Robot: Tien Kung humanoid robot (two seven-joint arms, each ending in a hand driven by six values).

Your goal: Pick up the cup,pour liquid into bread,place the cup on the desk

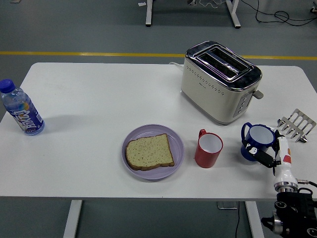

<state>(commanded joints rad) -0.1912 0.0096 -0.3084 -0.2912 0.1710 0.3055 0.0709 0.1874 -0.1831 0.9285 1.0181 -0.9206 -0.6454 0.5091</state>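
A blue cup (255,140) stands on the white table (99,99) at the right, in front of the toaster. My right hand (267,154) comes up from the lower right corner and its black and white fingers (284,153) wrap the cup's near right side. A red mug (208,148) stands to the left of the blue cup, apart from it. Further left, one slice of bread (149,151) lies on a lilac plate (176,139). The cup's contents do not show. My left arm is out of view.
A cream and chrome toaster (220,82) stands behind the cups. A small metal rack (296,125) lies at the right edge, close to my hand. A blue-capped water bottle (21,109) stands at the far left edge.
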